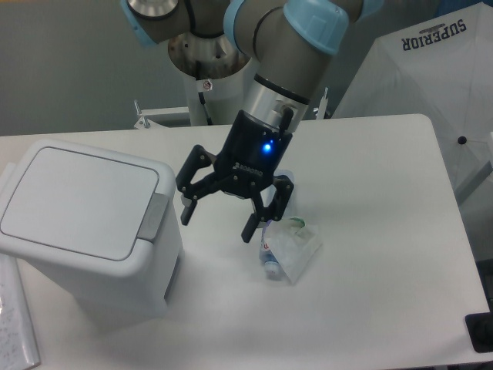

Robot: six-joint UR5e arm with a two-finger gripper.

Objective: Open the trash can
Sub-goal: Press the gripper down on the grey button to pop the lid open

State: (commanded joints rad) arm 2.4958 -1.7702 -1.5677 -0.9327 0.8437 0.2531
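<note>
The trash can is a boxy white bin at the left of the table, its flat lid down and closed. A grey push tab sits on its right rim. My gripper hangs open above the table just right of the bin, tilted toward it, with nothing between its black fingers. Its left fingertip is a short way from the grey tab and not touching it.
A crumpled clear plastic bottle lies on the table just right of the gripper. A white sheet lies at the front left edge. A black object sits at the front right corner. A white cloth stands behind the table.
</note>
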